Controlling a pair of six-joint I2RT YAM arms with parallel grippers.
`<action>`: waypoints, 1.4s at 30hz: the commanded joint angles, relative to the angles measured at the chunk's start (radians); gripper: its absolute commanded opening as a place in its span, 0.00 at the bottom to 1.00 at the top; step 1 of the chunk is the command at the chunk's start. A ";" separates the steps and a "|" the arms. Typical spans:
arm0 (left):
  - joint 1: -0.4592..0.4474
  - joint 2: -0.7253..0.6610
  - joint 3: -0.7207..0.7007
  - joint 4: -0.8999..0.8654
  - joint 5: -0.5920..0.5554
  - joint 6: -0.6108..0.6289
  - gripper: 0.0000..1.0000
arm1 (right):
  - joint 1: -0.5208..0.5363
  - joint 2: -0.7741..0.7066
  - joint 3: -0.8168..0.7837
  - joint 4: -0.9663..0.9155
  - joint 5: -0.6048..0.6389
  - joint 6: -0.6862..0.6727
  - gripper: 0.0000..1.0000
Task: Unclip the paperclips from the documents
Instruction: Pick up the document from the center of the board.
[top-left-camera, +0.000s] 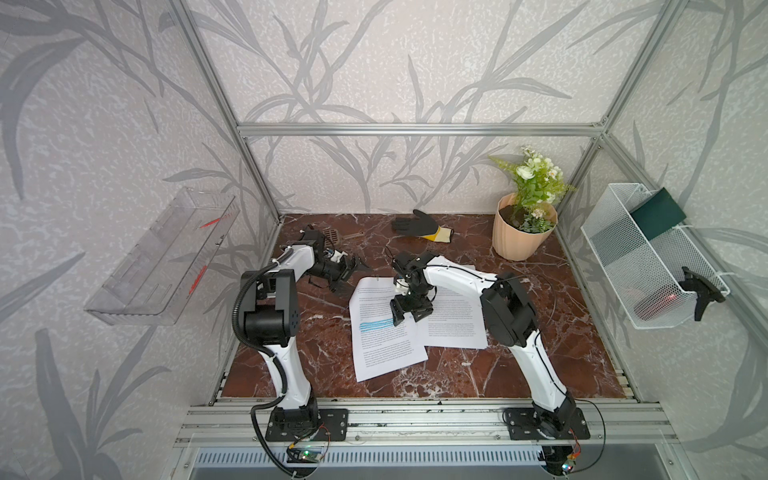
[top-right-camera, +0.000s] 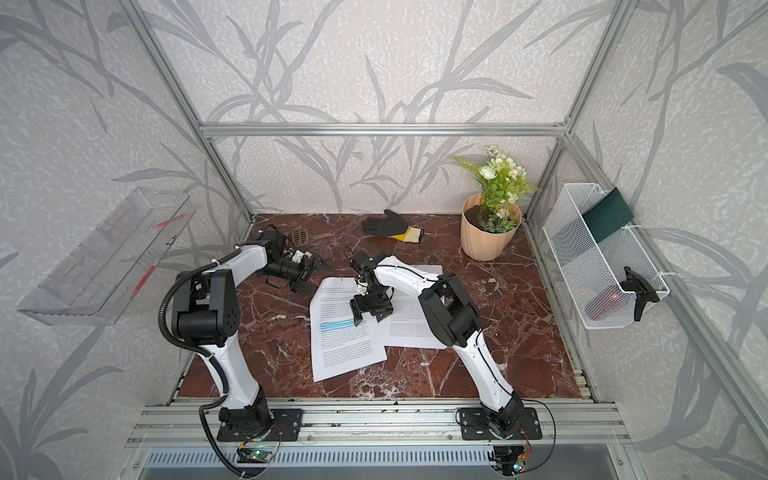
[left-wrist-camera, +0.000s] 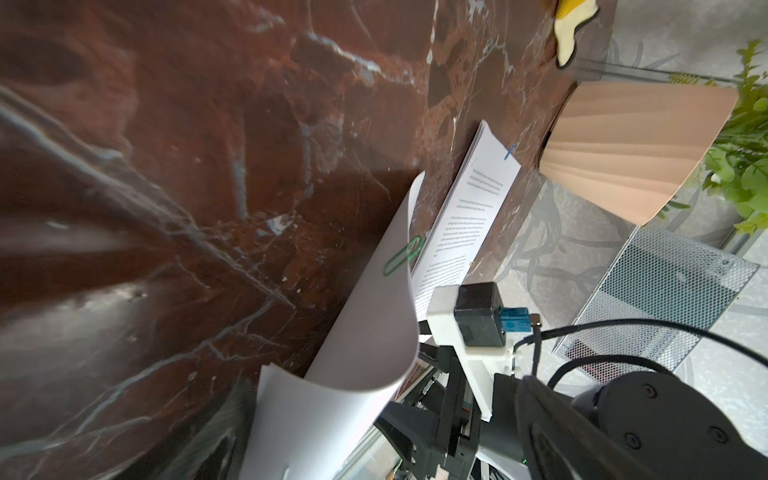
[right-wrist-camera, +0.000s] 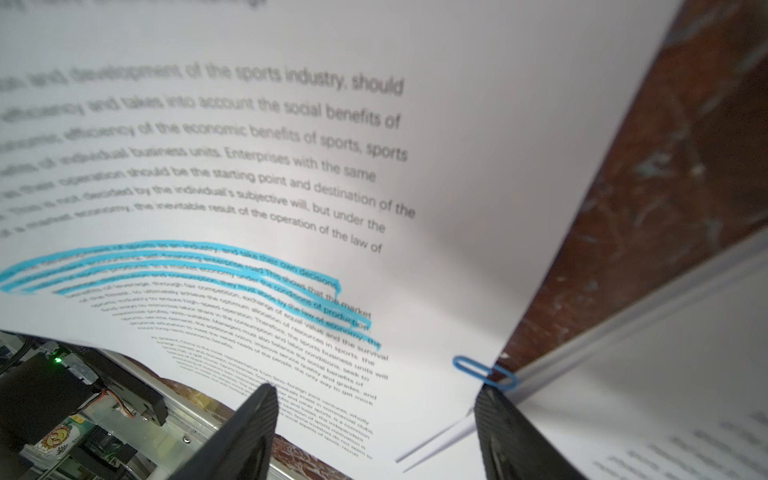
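Two white printed paper documents (top-left-camera: 386, 345) overlap.
Left fingers (top-left-camera: 353, 262) spread wide; right fingers (right-wrist-camera: 249, 436) spread beside blue wire paperclip (right-wrist-camera: 484, 372).

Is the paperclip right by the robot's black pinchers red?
No, the right wrist view shows that the paperclip at the edge of the documents is blue.
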 joint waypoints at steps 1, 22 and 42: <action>-0.024 -0.021 -0.017 -0.028 0.037 -0.006 0.99 | -0.005 0.057 -0.002 0.014 0.034 -0.003 0.77; -0.073 -0.115 -0.051 -0.072 0.053 0.002 0.91 | -0.007 0.069 0.021 0.053 0.007 0.057 0.77; -0.120 -0.121 -0.049 -0.208 -0.082 0.128 0.89 | -0.020 0.088 0.027 0.079 -0.036 0.083 0.77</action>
